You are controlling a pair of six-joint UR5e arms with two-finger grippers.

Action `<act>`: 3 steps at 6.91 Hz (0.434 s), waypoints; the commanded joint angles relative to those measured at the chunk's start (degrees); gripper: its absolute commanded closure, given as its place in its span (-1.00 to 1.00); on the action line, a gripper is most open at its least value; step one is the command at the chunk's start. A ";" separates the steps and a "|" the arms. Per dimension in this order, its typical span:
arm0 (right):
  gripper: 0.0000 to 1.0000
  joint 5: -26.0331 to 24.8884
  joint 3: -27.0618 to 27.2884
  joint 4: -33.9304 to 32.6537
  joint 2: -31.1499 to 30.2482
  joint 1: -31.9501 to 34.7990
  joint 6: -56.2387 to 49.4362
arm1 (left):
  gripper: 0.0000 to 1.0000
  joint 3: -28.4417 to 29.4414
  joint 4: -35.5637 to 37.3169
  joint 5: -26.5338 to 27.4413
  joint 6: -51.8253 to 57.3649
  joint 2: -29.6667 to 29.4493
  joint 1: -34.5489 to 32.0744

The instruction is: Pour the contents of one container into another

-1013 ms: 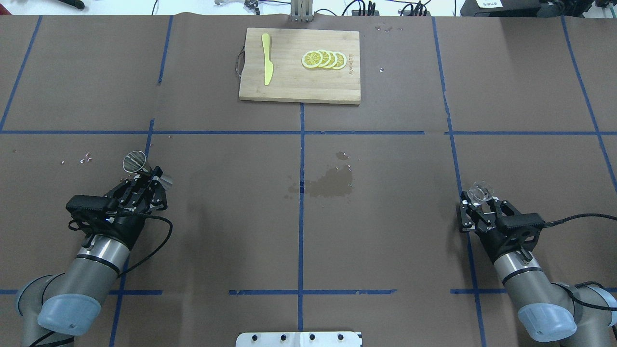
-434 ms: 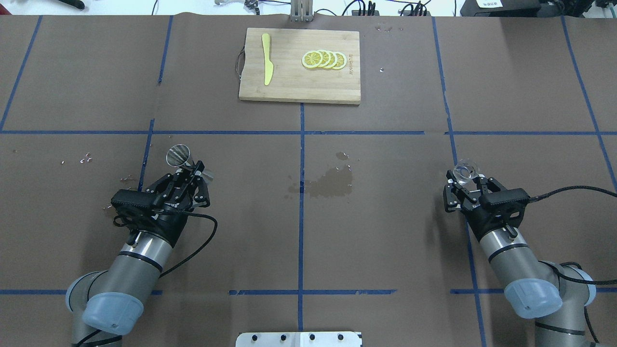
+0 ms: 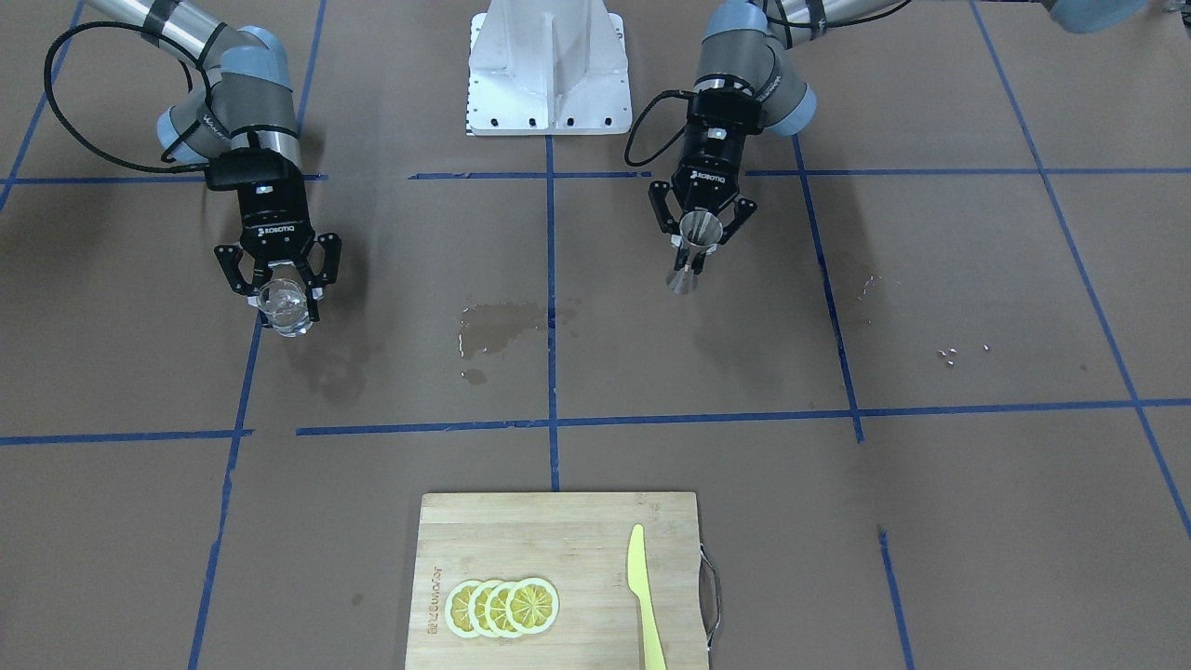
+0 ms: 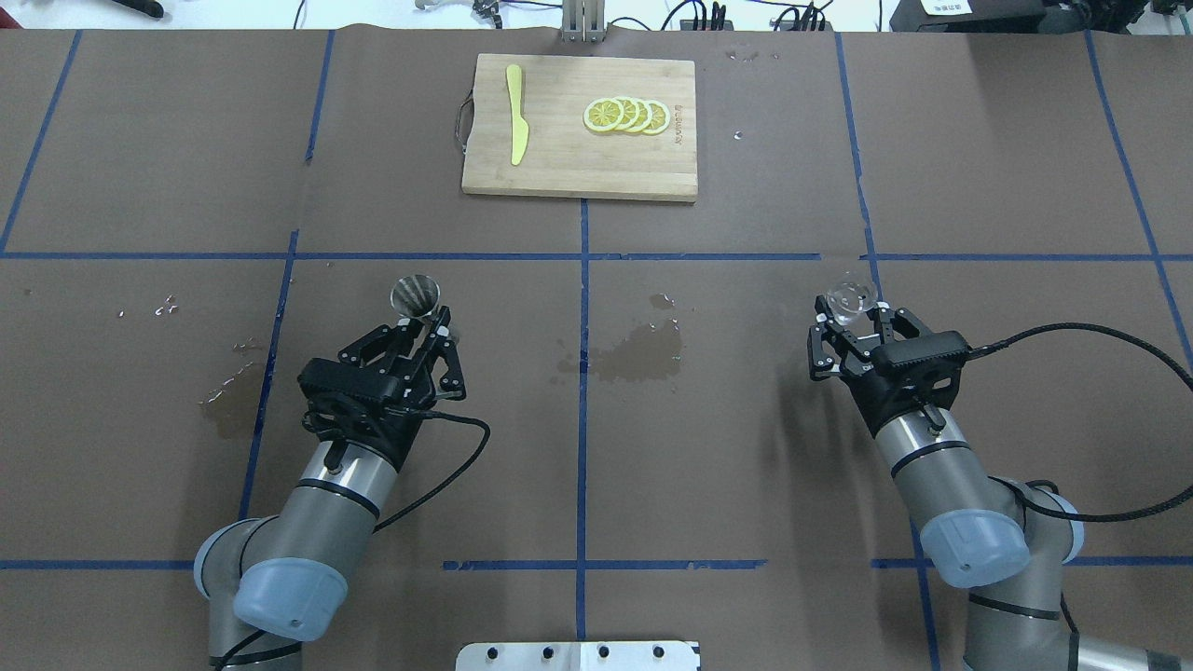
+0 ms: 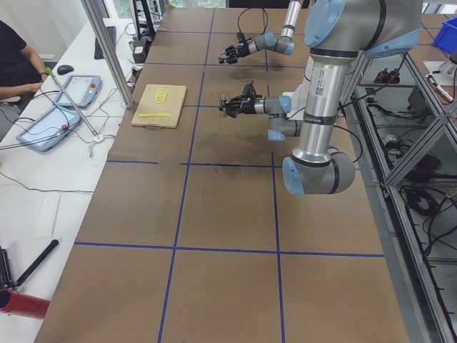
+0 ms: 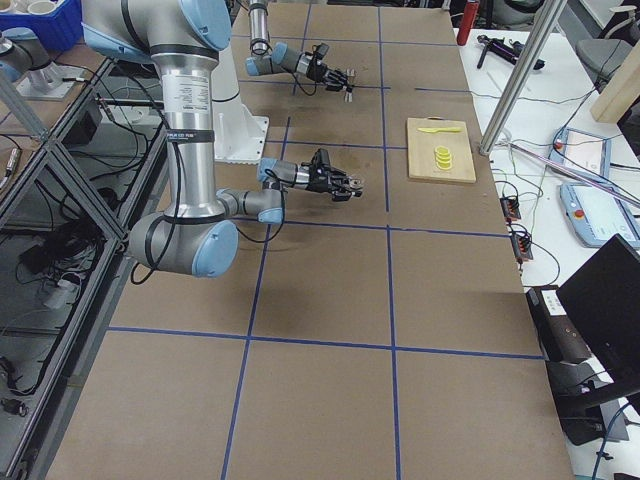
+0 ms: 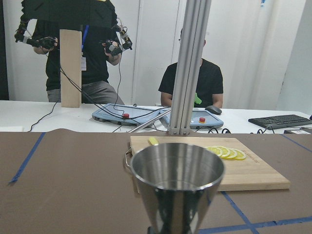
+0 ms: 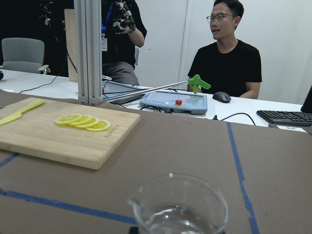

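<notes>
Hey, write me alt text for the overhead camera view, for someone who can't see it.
Over a brown table, the robot's left gripper holds a metal jigger and its right gripper a clear glass cup, far apart. Between them lies a wet patch; beyond it, a cutting board with lemon slices and a yellow knife.

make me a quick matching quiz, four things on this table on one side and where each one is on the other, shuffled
Things:
1. glass cup
2. jigger
3. lemon slices
4. yellow knife

Places:
a. cutting board, handle end
b. held in the left gripper
c. held in the right gripper
d. cutting board, end away from the handle

Pairs: 1-c, 2-b, 3-d, 4-a
</notes>
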 commanded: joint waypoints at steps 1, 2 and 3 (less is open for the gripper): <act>1.00 1.17 0.49 -7.85 8.77 1.12 -0.96 | 1.00 5.21 2.77 -0.02 2.44 -6.39 0.03; 1.00 2.48 1.98 -11.82 11.69 1.13 -1.14 | 1.00 5.58 3.14 -0.20 2.37 -7.46 0.12; 1.00 4.23 6.43 -20.38 13.02 1.21 -1.23 | 1.00 7.41 3.06 -0.20 1.76 -9.30 0.21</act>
